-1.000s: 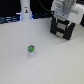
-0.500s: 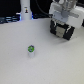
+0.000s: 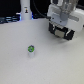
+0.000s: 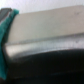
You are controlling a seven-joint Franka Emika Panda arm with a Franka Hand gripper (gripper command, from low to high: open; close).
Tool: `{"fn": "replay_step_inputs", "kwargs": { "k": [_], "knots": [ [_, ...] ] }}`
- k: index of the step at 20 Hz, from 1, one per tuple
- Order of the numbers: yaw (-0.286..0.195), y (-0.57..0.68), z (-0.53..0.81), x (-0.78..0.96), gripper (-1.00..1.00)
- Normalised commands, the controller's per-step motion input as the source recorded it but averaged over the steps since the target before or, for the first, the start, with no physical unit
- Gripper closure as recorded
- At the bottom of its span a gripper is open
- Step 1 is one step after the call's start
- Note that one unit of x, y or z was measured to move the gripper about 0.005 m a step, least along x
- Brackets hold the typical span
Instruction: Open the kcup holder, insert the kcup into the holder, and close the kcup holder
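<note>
Kcup [image 3: 31, 49] is seen as a tiny round cup with a green top and a pale, whitish body, standing upright on the bare white tabletop [image 3: 20, 67], toward the exterior view's left of the middle. Nothing is touching it, and smooth, matte tabletop lies open around it on every side. The kcup holder [image 3: 63, 35] is only partly seen in the exterior view as a dark, boxy shape near the far edge of the tabletop, toward the exterior view's right, well apart from the kcup; much of it is covered by the arm. The gripper [image 3: 63, 31], a blocky white body with dark parts beneath, is placed right at that dark shape. How far the fingers are apart cannot be told, nor whether anything is held, since both views are blurred there. In the wrist view a smooth grey slab with a soft sheen [image 4: 47, 30] is shown above a dark area, with a teal edge at one side. A white bottle-like post [image 3: 25, 11] stands by the far edge.
</note>
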Motion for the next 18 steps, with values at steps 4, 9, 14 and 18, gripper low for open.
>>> {"fn": "replay_step_inputs", "kwargs": {
  "k": [4, 9, 14, 18],
  "knots": [
    [-0.094, -0.38, 0.12, 0.92, 1.0],
    [-0.086, -0.38, 0.13, 0.91, 1.0],
    [-0.087, -0.4, 0.16, 0.87, 1.0],
    [-0.089, -0.33, 0.19, 0.74, 1.0]
  ]
}}
